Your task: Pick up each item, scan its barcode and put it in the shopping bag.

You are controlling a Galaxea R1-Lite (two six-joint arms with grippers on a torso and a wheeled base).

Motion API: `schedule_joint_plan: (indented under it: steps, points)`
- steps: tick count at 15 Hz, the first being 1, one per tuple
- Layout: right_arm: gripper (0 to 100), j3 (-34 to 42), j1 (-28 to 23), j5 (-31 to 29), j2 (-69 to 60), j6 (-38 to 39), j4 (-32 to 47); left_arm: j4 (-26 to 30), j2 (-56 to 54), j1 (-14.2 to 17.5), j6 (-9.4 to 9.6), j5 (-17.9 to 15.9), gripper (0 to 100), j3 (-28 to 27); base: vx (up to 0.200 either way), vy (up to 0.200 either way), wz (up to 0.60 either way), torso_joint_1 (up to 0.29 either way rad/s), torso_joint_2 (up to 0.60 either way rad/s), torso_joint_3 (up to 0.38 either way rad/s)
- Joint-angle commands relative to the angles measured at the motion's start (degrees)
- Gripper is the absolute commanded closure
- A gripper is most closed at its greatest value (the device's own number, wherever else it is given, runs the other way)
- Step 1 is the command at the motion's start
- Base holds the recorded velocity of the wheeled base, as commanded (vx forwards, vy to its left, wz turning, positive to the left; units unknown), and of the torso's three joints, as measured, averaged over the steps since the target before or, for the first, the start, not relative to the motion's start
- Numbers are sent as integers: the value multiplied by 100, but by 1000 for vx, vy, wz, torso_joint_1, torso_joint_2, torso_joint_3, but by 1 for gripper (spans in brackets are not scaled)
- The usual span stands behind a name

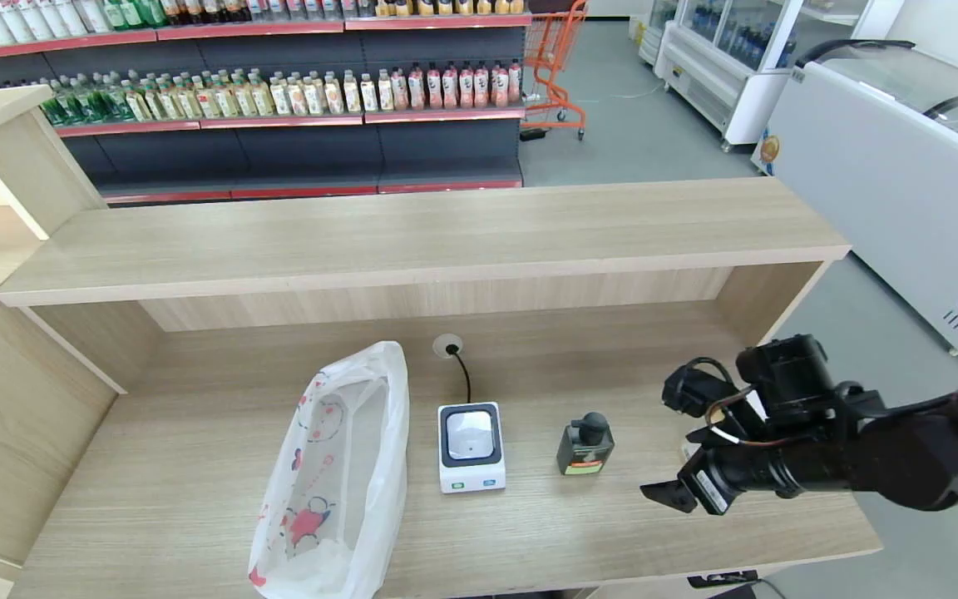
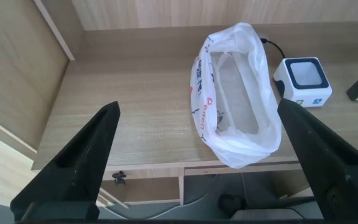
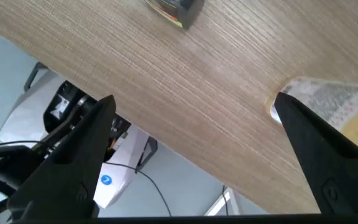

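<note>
Bottle point(image 1: 585, 445): dark, with black pump cap and orange band on the label. Stands upright on the desk point(image 1: 180, 466), just right of the scanner point(image 1: 471, 445) and not touching it. Gripped by nothing.

Shopping bag point(image 1: 338, 474): white plastic with red and dark print. Lies on the desk just left of the scanner, mouth gaping upward, near end sagging slightly over the front edge.

Scanner: white box, dark window facing up, set between bag and bottle. Black cable point(image 1: 464, 374) runs back to a round hole point(image 1: 447, 345) in the desk.

Right gripper point(image 3: 194, 98): held over the right end of the desk, arm entering from the right with forearm roughly level and wrist aimed toward the bottle. Fingers point(image 3: 73, 168) spread wide, gripping nothing, clear of the wood. Near the bottle, apart from it. Pale printed packet point(image 3: 331, 99) lies flat on the desk close beside one finger.

Left gripper point(image 2: 197, 104): held high above the front edge of the desk, pointing nearly level toward the bag. Fingers point(image 2: 73, 168) spread wide, holding nothing, well apart from bag and scanner.
</note>
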Motion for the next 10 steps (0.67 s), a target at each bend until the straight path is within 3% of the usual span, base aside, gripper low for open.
schedule_joint_plan:
  steps: [1,10]
  points:
    - [0,-426,214,4,835,-256,-234,-1,-2,-2,0,0,0,0,0,0,0,0,0,0]
    - [0,-1771,416,566,1942,-1091,-375,-1,-2,-2,0,0,0,0,0,0,0,0,0,0]
